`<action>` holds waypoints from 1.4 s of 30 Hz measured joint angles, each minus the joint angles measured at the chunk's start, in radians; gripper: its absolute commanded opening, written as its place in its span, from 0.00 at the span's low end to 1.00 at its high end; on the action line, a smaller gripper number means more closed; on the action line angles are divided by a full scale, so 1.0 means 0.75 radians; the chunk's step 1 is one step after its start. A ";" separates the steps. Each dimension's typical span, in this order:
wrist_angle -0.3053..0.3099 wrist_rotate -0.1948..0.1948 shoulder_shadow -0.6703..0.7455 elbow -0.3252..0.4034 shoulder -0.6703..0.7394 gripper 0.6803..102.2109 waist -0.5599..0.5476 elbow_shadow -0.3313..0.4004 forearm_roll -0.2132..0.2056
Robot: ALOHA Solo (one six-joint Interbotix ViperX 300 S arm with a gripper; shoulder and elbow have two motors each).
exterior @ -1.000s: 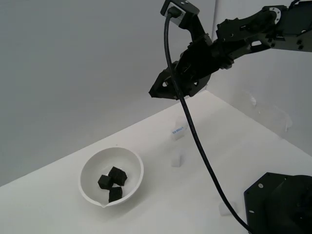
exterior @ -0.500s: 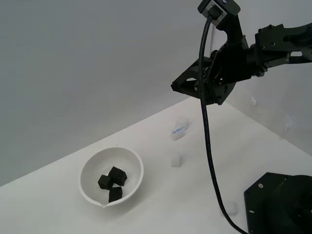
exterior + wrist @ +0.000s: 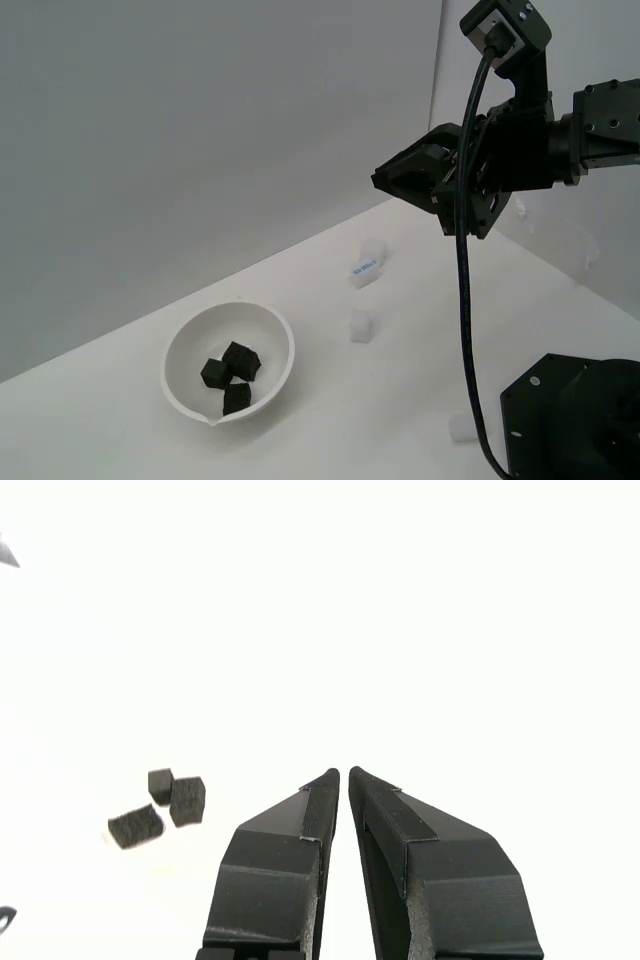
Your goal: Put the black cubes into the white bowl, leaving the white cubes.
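Three black cubes (image 3: 230, 373) lie together inside the white bowl (image 3: 182, 345) on the white table at the exterior view's left. They also show in the wrist view (image 3: 187, 800), where the bowl is washed out. My gripper (image 3: 383, 181) hangs high above the table, far to the exterior view's right of the bowl. The wrist view shows its fingertips (image 3: 343, 773) close together with nothing between them. White cubes stand outside the bowl: one with a blue label (image 3: 366, 271), one just behind it (image 3: 374, 250), one nearer (image 3: 361, 326), and one by the arm's base (image 3: 460, 430).
The arm's black base (image 3: 578, 415) fills the lower corner at the exterior view's right. A black cable (image 3: 465, 310) hangs from the wrist down to the base. A grey wall stands behind the table.
The arm has swung toward the exterior view's right, away from the bowl. The cubes and the bowl have not moved.
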 measured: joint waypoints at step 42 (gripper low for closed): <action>-0.059 -0.215 0.744 0.301 0.740 0.02 -0.002 0.295 0.160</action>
